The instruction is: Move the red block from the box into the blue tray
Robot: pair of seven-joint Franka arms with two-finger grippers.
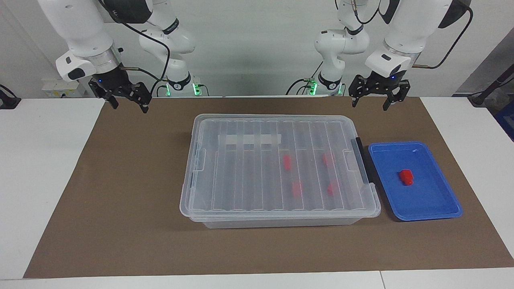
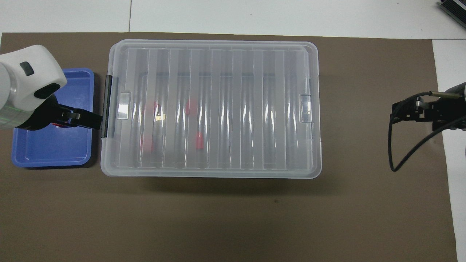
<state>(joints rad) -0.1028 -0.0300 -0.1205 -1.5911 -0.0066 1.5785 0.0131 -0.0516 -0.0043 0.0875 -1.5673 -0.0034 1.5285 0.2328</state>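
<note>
— Lying in the blue tray (image 1: pixel 437 204), one red block (image 1: pixel 406 177), roughly mid-floor, touched by neither gripper.

— And the box (image 1: pixel 277 170)?

— Lid on, middle of the brown mat (image 1: pixel 120 208), black latch (image 1: pixel 362 165) at the end just beside the tray. Four more red blocks (image 1: pixel 286 161) visible through the ribbed lid, all toward the tray end. Pale light reflection (image 1: pixel 249 139) on the lid, nearer to the robots.

— Left gripper (image 1: pixel 370 102)?

— Raised, over the mat's edge at the robots' end, toward the left arm's end of the table. Fingers spread apart, holding nothing. Well clear of the tray in the facing view; only seeming to cover the block from overhead.

— Right gripper (image 1: pixel 129 105)?

— Also raised, over the mat near its robot-side corner at the right arm's end, well apart from the box. Released too, fingers wide, nothing between them.

— Tray placement?

— Flat on the mat, toward the left arm's end, just beside the box.
</note>
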